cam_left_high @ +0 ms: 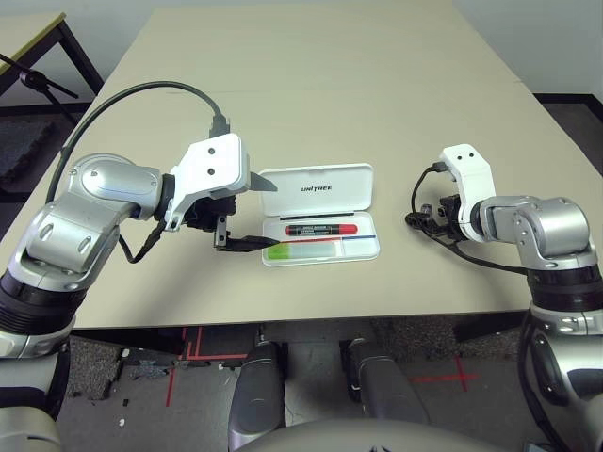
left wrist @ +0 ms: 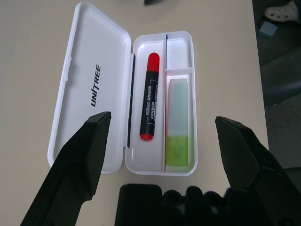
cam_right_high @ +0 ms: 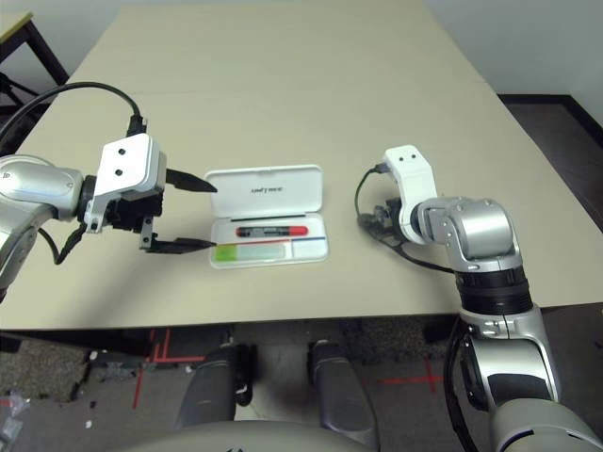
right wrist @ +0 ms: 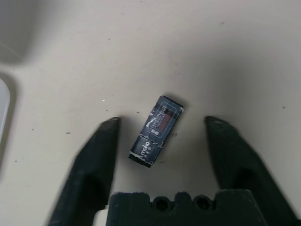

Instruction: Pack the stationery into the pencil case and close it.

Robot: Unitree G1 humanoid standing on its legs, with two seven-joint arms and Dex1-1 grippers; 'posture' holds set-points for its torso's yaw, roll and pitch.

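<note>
Now the step in hand looks like the pick-up of the last loose item: a small dark-grey rectangular piece with printed lettering (right wrist: 156, 130) lies flat on the beige tabletop (cam_left_high: 311, 85), between the two black fingers of the right tool (right wrist: 160, 136). Those fingers stand apart on either side of the piece, clear of it and gripping nothing. The next move, I judge, calls for squeezing in squarely on so thin and flat a thing, which could slide or tip away, then carrying it leftward to the case.

The left tool (left wrist: 160, 136) hovers at the left end of the flat white hard plastic pencil case (cam_left_high: 320, 252), fingers spread wide and holding nothing. The case lies open near the tabletop's front edge. In its tray rests the light-green highlighter with pale cap (left wrist: 179, 121), beyond it the red marker with black label (left wrist: 149, 96), each in its own compartment. Farthest, the hinged lid (left wrist: 89, 89) lies flat, lettered side up, still to be shut.
</note>
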